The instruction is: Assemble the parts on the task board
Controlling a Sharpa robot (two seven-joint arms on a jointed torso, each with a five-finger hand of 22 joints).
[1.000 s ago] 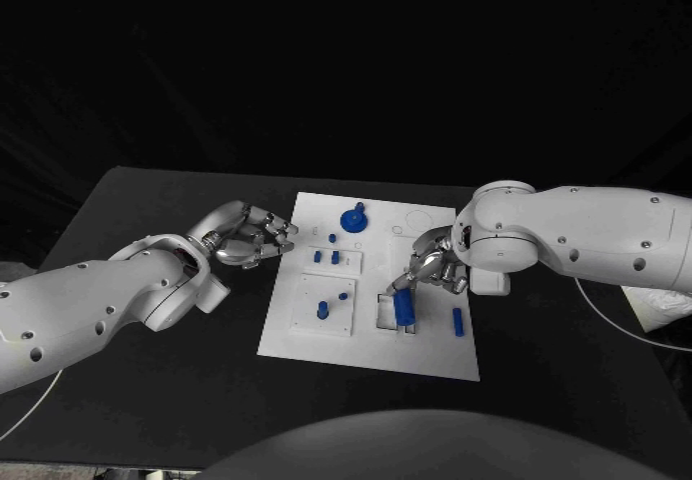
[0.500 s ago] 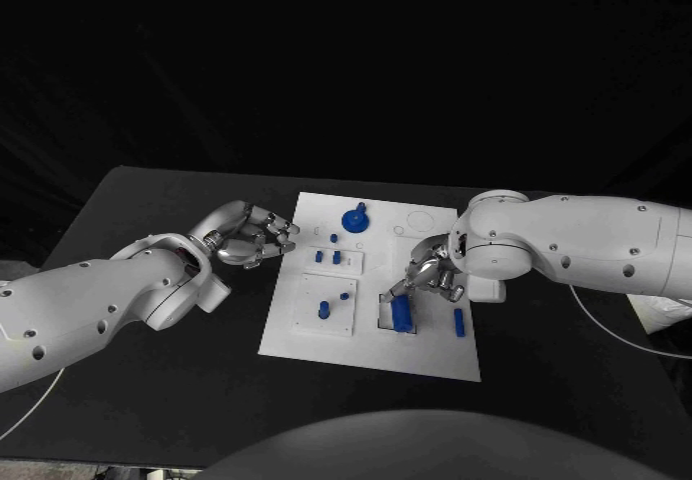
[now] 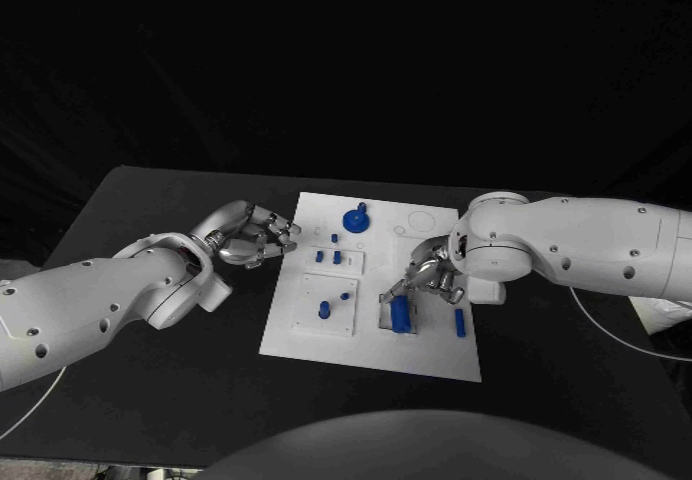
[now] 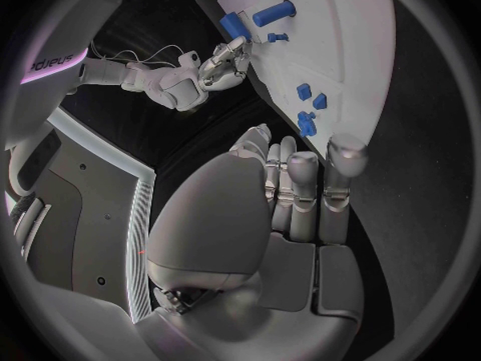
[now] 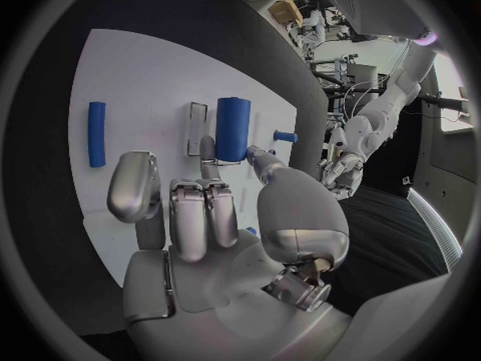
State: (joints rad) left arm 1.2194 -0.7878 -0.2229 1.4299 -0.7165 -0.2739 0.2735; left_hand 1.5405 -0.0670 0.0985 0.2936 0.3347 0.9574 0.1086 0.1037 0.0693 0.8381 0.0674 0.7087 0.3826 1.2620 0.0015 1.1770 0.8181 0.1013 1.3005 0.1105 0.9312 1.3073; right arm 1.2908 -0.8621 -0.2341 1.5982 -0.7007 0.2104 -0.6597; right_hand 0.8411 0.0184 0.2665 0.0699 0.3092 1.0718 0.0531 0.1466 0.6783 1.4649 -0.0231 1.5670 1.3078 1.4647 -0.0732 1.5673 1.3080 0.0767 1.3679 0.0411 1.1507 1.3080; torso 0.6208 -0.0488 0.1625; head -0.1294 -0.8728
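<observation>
The white task board [image 3: 372, 335] lies mid-table. A large blue block [image 3: 401, 313] sits in a slot on its right half. My right hand [image 3: 430, 276] is over that block, and its thumb and a fingertip [image 5: 207, 148] pinch the end of the block [image 5: 233, 128]. A blue rod [image 3: 459, 321] lies flat to the right of the block, also seen as the rod [image 5: 96, 134]. My left hand [image 3: 257, 238] hovers at the board's left edge with fingers curled in and nothing in it. From behind the left hand [image 4: 291, 192], the board [image 4: 351, 24] and the right hand [image 4: 223, 60] show.
A blue knob [image 3: 355, 217] stands at the board's far end. Small blue pegs [image 3: 327, 257] stand in a raised plate below it, and more pegs [image 3: 325, 308] in the left plate. Bare black table [image 3: 159, 400] surrounds the board.
The right hand has shifted slightly toward the near side, and the blue block has gone from tilted to lying straighter in its slot. The left hand has stayed put.
</observation>
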